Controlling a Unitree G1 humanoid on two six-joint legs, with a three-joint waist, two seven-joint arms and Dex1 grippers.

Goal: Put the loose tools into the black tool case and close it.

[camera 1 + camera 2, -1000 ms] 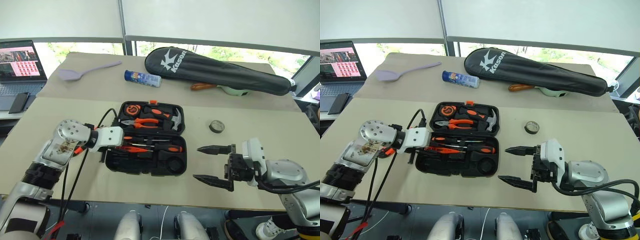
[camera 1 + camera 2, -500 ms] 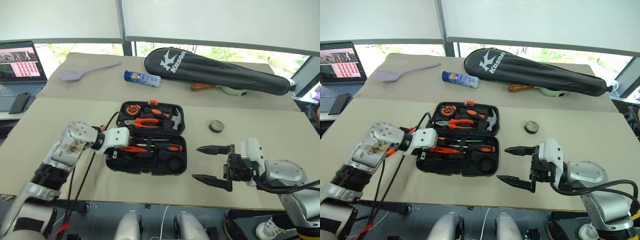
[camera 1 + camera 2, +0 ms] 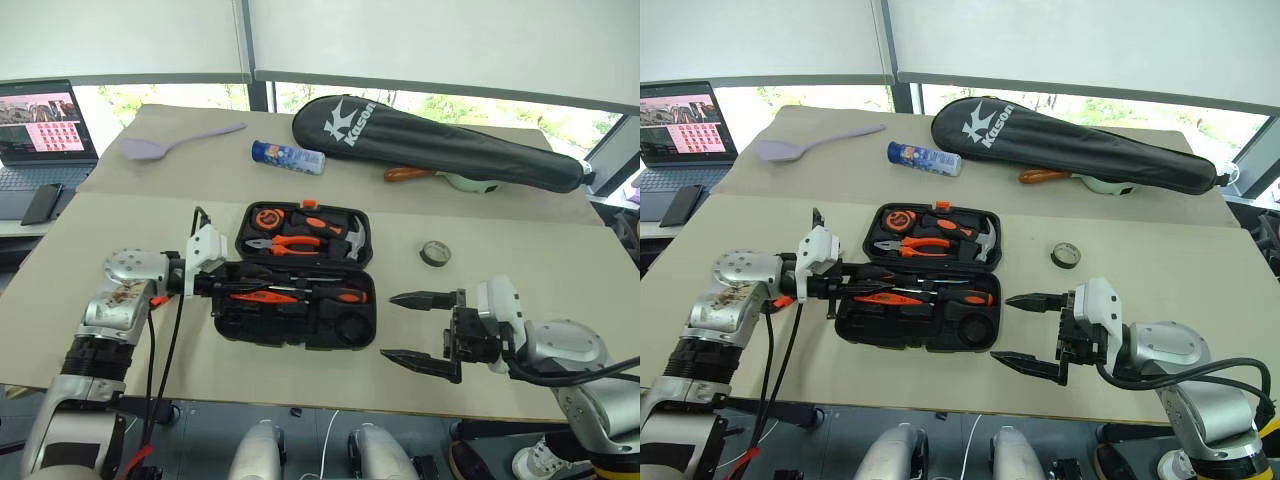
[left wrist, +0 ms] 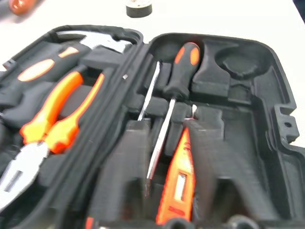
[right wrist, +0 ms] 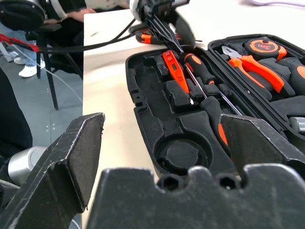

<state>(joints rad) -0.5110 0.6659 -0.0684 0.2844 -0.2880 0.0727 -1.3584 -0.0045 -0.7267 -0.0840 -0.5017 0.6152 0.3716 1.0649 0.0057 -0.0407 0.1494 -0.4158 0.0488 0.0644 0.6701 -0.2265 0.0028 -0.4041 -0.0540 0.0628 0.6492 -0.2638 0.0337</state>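
Observation:
The black tool case (image 3: 226, 318) lies open in the middle of the table. Its near half holds two black-and-orange screwdrivers (image 3: 338, 296) and the red tester screwdriver (image 3: 255, 297), also seen as the red tester (image 5: 172, 69). My left gripper (image 3: 212, 286) sits at the case's left end, pointing along the near half. Its fingers (image 5: 159, 26) are partly open, with their tips by the tester's end. The black tape roll (image 3: 434, 253) lies on the table to the right of the case. Right of the case's near corner, my right gripper (image 3: 420, 330) stands wide open, holding nothing.
The case's far half holds orange pliers (image 3: 290, 243), a hammer (image 3: 350, 240) and a tape measure (image 3: 265, 217). Behind lie a black racket bag (image 3: 440, 140), a brown-handled tool (image 3: 405, 172), a blue tube (image 3: 288, 156) and a purple spatula (image 3: 170, 143). A laptop (image 3: 40, 125) is at far left.
My left gripper has rolled and drawn back from over the near half to the case's left end. The right gripper has kept still.

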